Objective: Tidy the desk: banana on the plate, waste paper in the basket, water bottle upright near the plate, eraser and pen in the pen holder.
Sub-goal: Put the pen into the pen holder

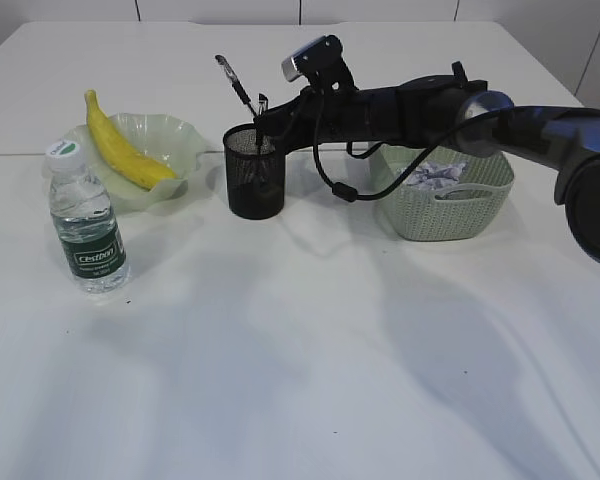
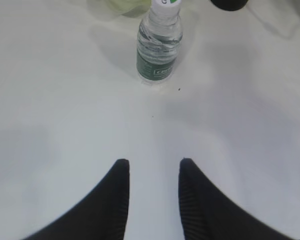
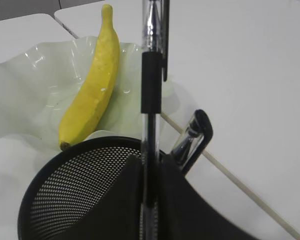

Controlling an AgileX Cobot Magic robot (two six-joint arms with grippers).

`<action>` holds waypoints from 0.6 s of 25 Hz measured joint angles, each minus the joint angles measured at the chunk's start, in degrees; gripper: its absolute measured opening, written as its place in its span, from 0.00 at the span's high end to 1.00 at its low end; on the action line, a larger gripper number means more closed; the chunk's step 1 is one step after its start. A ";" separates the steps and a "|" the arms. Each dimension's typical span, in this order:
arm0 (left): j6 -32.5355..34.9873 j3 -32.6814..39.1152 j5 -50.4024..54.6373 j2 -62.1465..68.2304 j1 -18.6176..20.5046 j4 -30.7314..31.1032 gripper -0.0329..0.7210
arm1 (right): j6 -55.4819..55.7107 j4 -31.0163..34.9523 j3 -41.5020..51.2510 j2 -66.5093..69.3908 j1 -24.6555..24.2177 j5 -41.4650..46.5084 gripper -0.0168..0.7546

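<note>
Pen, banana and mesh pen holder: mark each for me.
pen [image 3: 151, 75], right wrist view, black grip section
banana [image 3: 92, 90], right wrist view, middle of the peel
mesh pen holder [image 1: 254, 180], exterior view, front wall

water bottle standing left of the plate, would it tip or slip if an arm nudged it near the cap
The clear plastic water bottle with a green label stands tall on a narrow base, so a high nudge would probably tip it. It looks mostly full, likely heavy enough to resist light contact. Its smooth round sides may slip, and once down it could roll.

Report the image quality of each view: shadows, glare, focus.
Exterior view: even light, soft arm shadows across the table, everything sharp. Left wrist view: water bottle sharp, the near tool soft-edged. Right wrist view: banana and pen crisp, highlights on the plate.
</note>
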 joint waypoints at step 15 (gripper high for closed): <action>0.00 0.00 -0.12 0.00 0.00 -0.64 0.64 | -0.09 -0.20 0.00 0.00 0.00 1.40 0.93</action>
